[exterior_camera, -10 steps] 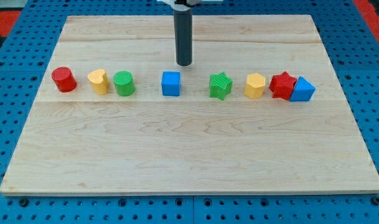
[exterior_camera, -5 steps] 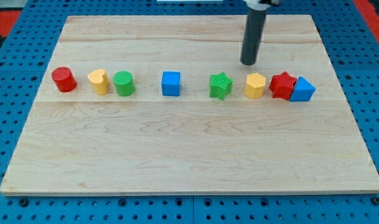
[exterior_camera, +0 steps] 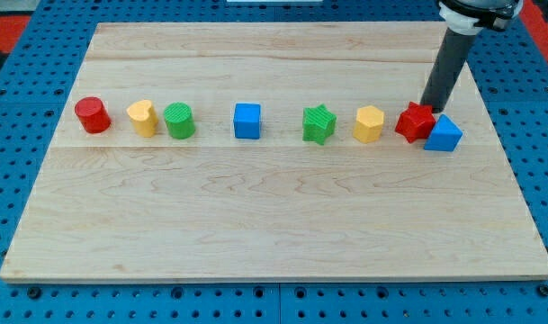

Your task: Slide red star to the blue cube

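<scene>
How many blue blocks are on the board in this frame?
2. A blue cube sits mid-row, left of centre; a second blue block is at the row's right end, touching the red star. None appear hidden.

No text, label, brand, number or sign to be read anywhere, neither on the wooden board (exterior_camera: 274, 216), nor on the blocks, nor on the blue pegboard (exterior_camera: 13, 90)

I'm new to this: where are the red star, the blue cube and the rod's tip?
red star (exterior_camera: 415, 121), camera view, top face.
blue cube (exterior_camera: 247, 120), camera view, front face.
my tip (exterior_camera: 430, 109), camera view, rod's very end.
</scene>
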### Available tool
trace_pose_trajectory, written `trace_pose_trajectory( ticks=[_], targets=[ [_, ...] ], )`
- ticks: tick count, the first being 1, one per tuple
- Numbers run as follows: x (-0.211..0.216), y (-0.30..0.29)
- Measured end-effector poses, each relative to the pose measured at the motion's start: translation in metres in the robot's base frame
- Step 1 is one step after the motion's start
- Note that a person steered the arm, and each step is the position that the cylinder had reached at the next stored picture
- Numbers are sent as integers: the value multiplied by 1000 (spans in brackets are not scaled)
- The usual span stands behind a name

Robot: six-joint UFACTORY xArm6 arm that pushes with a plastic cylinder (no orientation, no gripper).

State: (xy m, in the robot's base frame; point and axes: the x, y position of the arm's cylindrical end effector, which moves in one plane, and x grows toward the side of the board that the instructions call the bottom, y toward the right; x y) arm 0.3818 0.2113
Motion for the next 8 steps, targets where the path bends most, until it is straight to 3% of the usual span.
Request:
trace_pose_trajectory(
  ticks=[3,5,8],
  targets=[
    [37,-12],
    [60,-56],
    [86,-55]
  ],
)
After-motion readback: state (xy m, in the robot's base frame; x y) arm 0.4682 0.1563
